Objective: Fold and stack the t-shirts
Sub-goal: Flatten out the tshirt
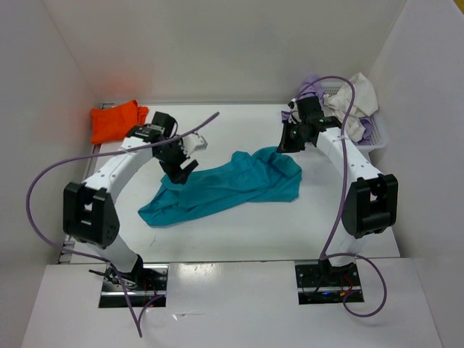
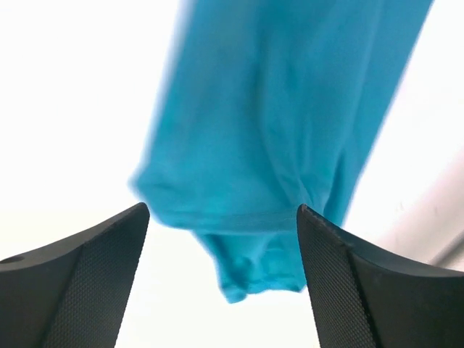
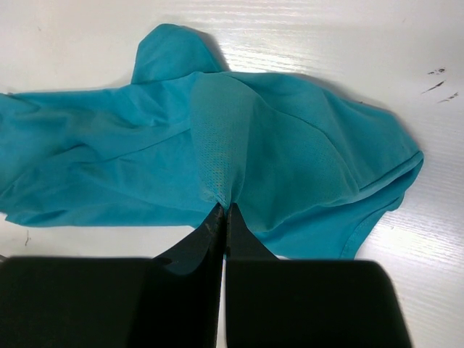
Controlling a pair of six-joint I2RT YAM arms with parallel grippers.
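A white table (image 1: 239, 232) stands boxed in by plain white panels: a back wall (image 1: 232, 51), a left wall (image 1: 36, 109) and a right wall (image 1: 428, 87). The tabletop shows faint grain and a few dark scuffs (image 3: 438, 80). The light is bright and even, probably from overhead, and shadows are soft.
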